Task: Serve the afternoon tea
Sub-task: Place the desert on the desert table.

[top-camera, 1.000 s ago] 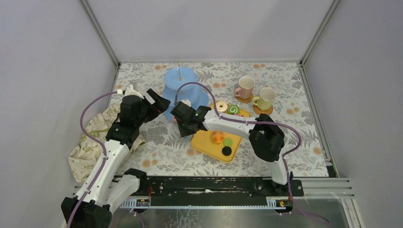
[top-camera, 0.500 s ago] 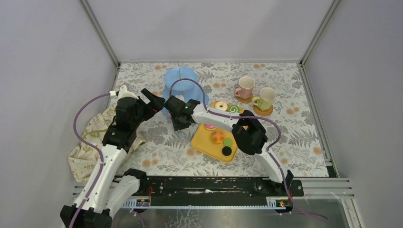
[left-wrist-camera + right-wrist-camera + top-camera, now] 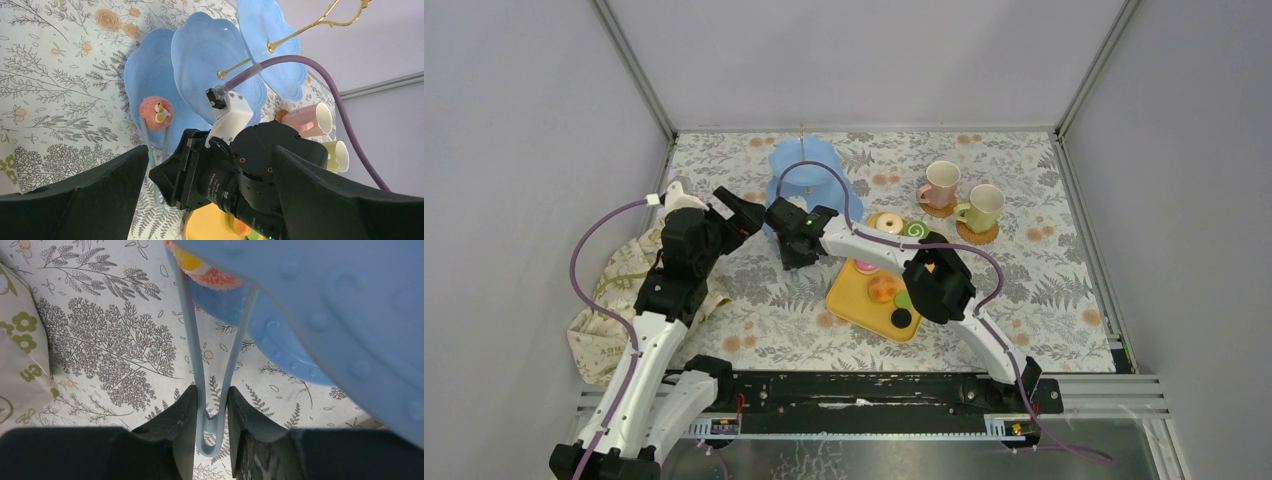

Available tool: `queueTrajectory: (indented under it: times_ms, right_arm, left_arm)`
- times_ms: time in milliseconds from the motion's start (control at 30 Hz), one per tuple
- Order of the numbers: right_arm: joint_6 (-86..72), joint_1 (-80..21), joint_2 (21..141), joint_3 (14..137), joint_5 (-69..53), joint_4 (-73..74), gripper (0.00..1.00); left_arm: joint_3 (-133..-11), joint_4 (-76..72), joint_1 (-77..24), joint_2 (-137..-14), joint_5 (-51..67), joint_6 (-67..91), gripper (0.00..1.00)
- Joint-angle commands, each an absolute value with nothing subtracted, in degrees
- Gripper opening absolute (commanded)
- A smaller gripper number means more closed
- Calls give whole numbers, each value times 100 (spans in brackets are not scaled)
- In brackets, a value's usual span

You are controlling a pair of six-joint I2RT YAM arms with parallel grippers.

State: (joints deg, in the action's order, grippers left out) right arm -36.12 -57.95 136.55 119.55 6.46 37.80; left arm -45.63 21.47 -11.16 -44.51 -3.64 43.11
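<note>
Right gripper (image 3: 212, 401) is clamping tongs (image 3: 193, 335) pinching a pink pastry (image 3: 214, 274) on the stand (image 3: 149, 75); left gripper (image 3: 742, 213) is gaping beside it.

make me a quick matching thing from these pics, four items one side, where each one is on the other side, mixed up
Things:
1. pink pastry
2. tongs
3. black pastry
4. pink mug

Places:
A. on the yellow tray
B. on a brown coaster, far right of the table
C. clamped in the right tool
D. over the bottom tier of the stand, between the tong tips

Pairs: 1-D, 2-C, 3-A, 4-B
</note>
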Motion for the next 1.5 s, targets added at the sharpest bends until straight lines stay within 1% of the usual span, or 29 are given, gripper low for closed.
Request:
queueTrajectory:
  times_ms: [0,267,833,1267,1467]
  right_arm:
    - [-3873,-5722,13281,11730,856,3327,17]
    - [-4051,-5819,13113,11527,1204,3033,17]
    - [-4126,-6133,13272,12010,1942,3061,18]
    - [-4330,-6153,13829,12604,2236,3154,19]
    - [-4340,-6146,14104,12877,2420,3199,21]
  left_arm:
    - [-4595,2416,-1160,-4384,-105,4205,100]
    - [-4589,2408,-1160,-4336,-93,4236,100]
    - [-4543,2496,-1160,-4102,-178,4214,100]
    - [-4404,2470,-1159,-3966,-169,4263,100]
    - [-4368,2469,-1160,-3941,-164,4254,100]
